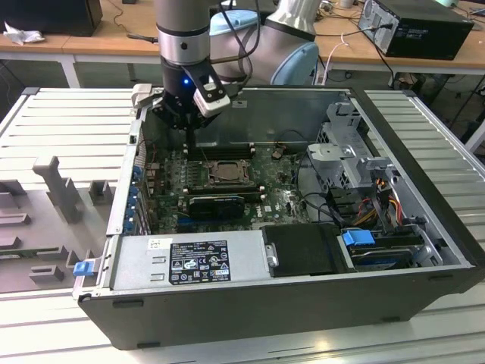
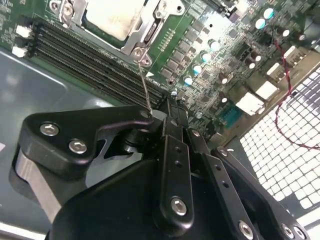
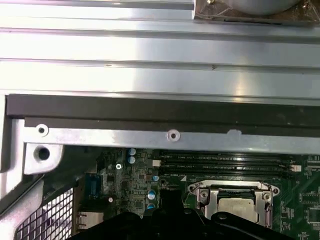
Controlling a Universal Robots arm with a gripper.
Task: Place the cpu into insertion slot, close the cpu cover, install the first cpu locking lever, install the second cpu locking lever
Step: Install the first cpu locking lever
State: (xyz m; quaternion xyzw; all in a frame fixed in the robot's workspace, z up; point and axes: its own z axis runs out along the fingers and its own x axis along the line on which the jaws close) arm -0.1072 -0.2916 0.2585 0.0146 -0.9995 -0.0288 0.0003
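Ribbed grey metal tabletop (image 1: 61,121) carries the open dark computer case (image 1: 250,303), with its green circuit board (image 1: 280,199) facing up. Your grey arm (image 1: 182,30) comes straight down into the far side of the case in the exterior view, wrist vertical. The black gripper (image 1: 189,140) hangs just above the board, near the far corner of the insertion slot (image 1: 226,173) on the exterior view's left. You'll find its fingers drawn together, with no gap showing between them. In the second wrist view, a thin silvery wire lever (image 2: 143,82) rises from the slot's corner up to the fingertips. It is not pinched, but you cannot tell whether it is touched, since the gripper's black linkage covers its end. The pale square cpu (image 2: 112,17) sits in the slot, with the silvery cpu cover (image 2: 150,32) lying flat around it. Long black memory slots (image 2: 85,55) run just beside. Both wrist views cut part of the slot off at the picture edge
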